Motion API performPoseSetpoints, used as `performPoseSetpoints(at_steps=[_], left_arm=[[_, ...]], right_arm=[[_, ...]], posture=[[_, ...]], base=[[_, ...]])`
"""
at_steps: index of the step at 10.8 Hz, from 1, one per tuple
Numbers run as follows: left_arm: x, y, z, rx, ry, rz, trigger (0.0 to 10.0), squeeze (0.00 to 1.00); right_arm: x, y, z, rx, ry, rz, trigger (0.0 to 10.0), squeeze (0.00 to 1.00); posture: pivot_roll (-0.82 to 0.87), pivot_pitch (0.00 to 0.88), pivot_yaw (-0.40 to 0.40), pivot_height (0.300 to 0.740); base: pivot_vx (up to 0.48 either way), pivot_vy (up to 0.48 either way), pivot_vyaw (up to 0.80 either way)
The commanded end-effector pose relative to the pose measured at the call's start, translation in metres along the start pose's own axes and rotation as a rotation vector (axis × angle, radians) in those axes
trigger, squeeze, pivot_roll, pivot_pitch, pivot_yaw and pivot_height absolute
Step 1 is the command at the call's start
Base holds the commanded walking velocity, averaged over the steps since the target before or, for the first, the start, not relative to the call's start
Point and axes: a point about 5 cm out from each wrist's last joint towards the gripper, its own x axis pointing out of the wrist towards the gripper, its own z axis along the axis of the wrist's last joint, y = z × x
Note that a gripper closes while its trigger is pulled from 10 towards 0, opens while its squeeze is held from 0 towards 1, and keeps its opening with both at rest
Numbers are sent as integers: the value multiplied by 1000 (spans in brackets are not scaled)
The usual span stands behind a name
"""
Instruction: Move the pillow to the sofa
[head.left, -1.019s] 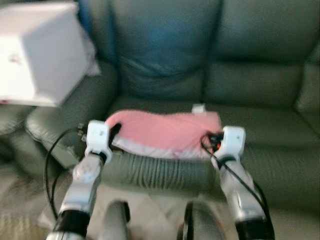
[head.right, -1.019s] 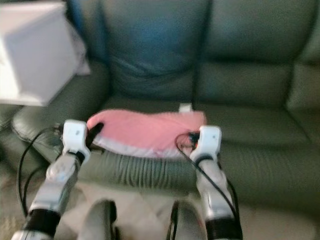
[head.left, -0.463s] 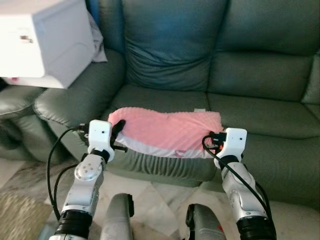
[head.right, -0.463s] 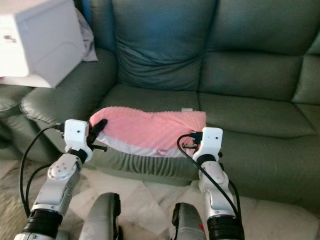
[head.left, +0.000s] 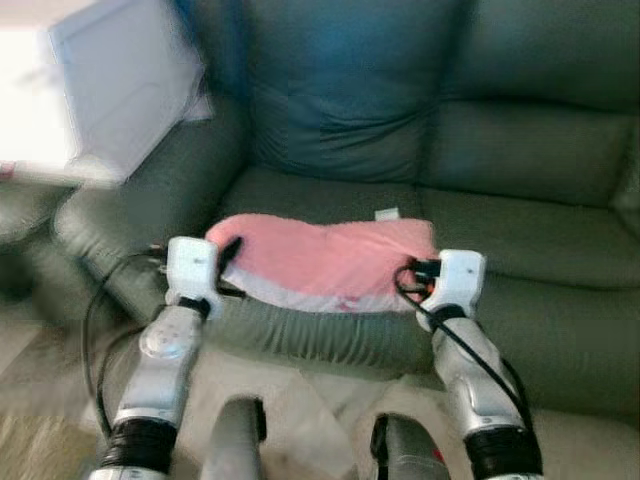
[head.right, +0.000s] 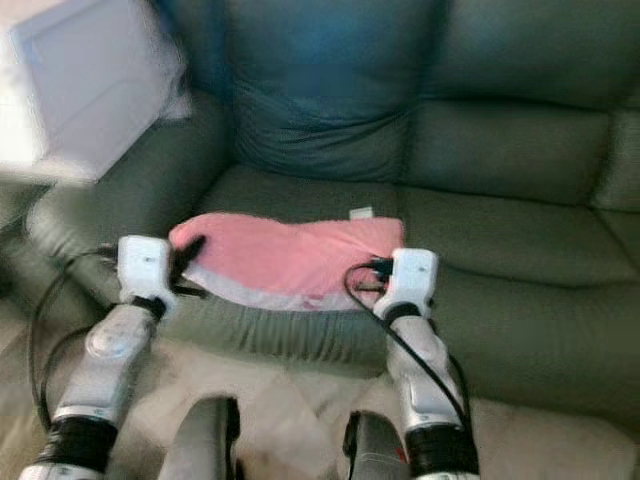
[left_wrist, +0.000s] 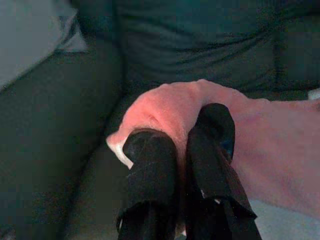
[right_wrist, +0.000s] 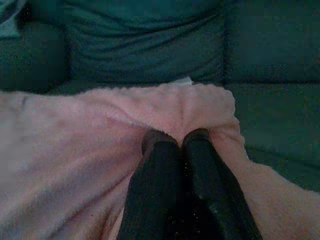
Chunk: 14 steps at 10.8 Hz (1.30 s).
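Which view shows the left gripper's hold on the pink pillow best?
The left wrist view: the left gripper has both fingers pinched on the corner of the pink pillow. The eye views are blurred and show the whole pillow held between both arms above the sofa seat edge. The right wrist view shows the right gripper pinching the other end.

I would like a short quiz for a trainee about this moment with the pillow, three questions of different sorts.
1. True or false: both hands pinch the pink pillow.
2. Which end does the left hand hold? A) the end near the sofa's armrest B) the end near the middle seat
3. Fill in: the right hand's fingers are ___ on the pillow.

Key: 1 true; 2 A; 3 shut.
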Motion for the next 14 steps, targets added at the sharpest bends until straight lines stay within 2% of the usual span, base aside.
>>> performPoseSetpoints(at_steps=[1,4,7,9,11,14], left_arm=[[2,-9,9,-5,-37,-30,10000,0],[3,-10,7,-2,-26,-28,10000,0],[2,-4,5,4,-19,-4,10000,0],[3,-5,1,21,-2,15,10000,0],[10,-5,-2,7,11,41,10000,0],[26,16,-5,34,60,129,10000,0]], right_arm=[[-2,-10,4,-12,-17,-26,10000,0],[-4,-9,2,-15,-11,-25,10000,0],[-6,-11,-2,-16,5,-22,10000,0],[-3,-16,-5,-44,32,-12,10000,0],[6,-23,1,-60,38,-7,10000,0],[23,-23,16,-66,15,2,10000,0]], posture=[[-12,0,11,630],[-15,1,10,630],[-6,30,5,630],[-5,49,4,630],[-12,97,0,630],[-9,174,-4,630]], base=[[315,0,0],[196,0,0],[161,0,0],[0,0,0],[0,0,0],[0,0,0]])
